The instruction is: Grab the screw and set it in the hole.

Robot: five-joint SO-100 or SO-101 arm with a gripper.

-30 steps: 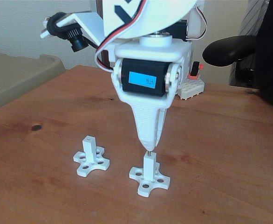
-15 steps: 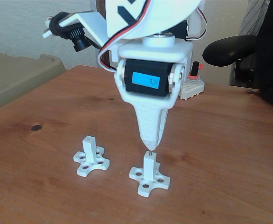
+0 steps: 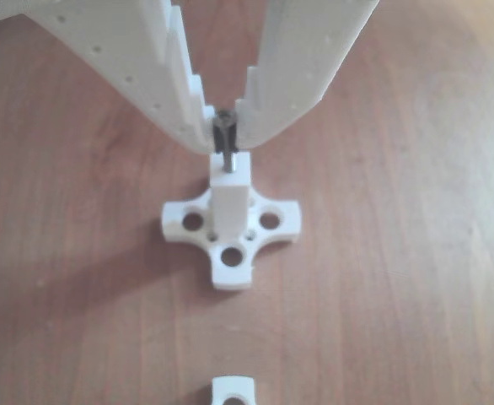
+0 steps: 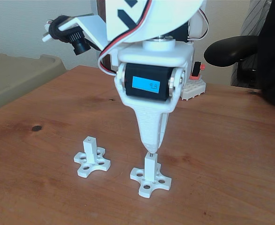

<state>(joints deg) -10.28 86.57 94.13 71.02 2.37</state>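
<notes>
The tool [image 3: 225, 126] pinches the screw [image 3: 226, 150] by its head, upright, its tip entering the hole [image 3: 229, 166] atop the post [image 3: 230, 202]. Letting go too soon could tip the screw; pressing off-centre could topple the post on the table [image 4: 231, 140].

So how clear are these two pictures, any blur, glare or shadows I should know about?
In the other view the gripper walls at the top look soft and washed out, while the screw and the white post are fairly sharp; a soft shadow falls left of the post's base. In the fixed view, the table shows a pale sheen on its right side, and the background is slightly hazy.
</notes>
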